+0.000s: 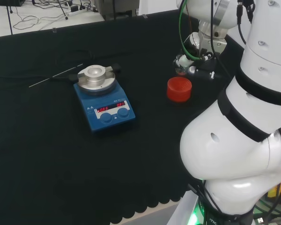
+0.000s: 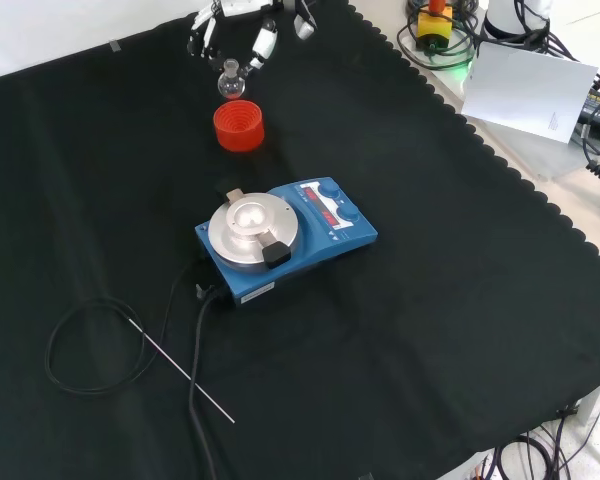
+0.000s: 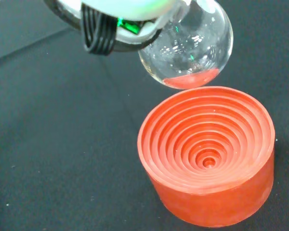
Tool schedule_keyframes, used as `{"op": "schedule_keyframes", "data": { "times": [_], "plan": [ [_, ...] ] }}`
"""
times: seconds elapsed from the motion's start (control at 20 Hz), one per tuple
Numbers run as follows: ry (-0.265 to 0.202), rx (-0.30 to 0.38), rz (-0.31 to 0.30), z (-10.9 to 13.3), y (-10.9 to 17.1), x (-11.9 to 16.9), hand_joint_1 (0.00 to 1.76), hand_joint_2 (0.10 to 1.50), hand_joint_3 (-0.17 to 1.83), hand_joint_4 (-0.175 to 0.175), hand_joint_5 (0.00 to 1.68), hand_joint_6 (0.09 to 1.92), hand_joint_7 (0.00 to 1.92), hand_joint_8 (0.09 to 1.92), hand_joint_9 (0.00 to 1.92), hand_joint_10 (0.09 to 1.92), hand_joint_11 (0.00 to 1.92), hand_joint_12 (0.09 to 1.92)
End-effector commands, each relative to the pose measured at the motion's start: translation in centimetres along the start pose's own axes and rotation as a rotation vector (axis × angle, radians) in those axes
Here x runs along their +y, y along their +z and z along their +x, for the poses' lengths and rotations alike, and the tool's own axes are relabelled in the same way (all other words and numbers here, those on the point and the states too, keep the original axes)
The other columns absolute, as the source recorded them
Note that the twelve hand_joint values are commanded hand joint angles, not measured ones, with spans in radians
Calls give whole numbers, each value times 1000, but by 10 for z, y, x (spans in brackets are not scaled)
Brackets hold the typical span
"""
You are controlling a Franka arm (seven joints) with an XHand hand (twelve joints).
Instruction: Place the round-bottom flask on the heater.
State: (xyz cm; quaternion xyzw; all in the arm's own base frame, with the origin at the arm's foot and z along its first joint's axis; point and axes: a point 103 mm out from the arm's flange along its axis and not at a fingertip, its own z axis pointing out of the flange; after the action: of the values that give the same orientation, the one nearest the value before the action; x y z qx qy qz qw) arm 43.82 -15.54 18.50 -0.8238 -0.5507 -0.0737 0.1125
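A small clear round-bottom flask [image 3: 190,50] hangs just above and beside the red ribbed ring stand [image 3: 209,154], free of it. The hand [image 2: 232,28] is shut on the flask's neck, with the flask [image 2: 230,82] below its fingers at the far side of the cloth in the front view. In the head view the hand [image 1: 200,69] holds the flask [image 1: 180,70] just behind the red stand [image 1: 179,89]. The blue heater [image 1: 104,105] with its round silver plate [image 2: 252,227] stands mid-cloth, left of the stand in the head view, and carries nothing.
A thin metal rod [image 2: 180,365] and a looped black cable [image 2: 80,350] lie on the cloth near the heater. The cloth's scalloped edge [image 2: 500,165] runs along the right in the front view, with a white sheet [image 2: 530,90] beyond it.
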Motion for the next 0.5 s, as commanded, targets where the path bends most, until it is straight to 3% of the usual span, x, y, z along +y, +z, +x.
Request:
{"op": "schedule_keyframes", "data": {
  "times": [0.05,0.45,0.5],
  "plan": [
    [-29,-2,-14,28,-16,-37,1115,700,687,71,1153,899,420,682,678,589,377,1329],
    [-112,-5,-24,85,-34,-44,1122,692,703,47,1153,906,419,687,678,593,393,1327],
    [-124,5,-22,83,-40,-41,1122,692,704,46,1153,907,419,687,678,593,393,1327]
  ]
}}
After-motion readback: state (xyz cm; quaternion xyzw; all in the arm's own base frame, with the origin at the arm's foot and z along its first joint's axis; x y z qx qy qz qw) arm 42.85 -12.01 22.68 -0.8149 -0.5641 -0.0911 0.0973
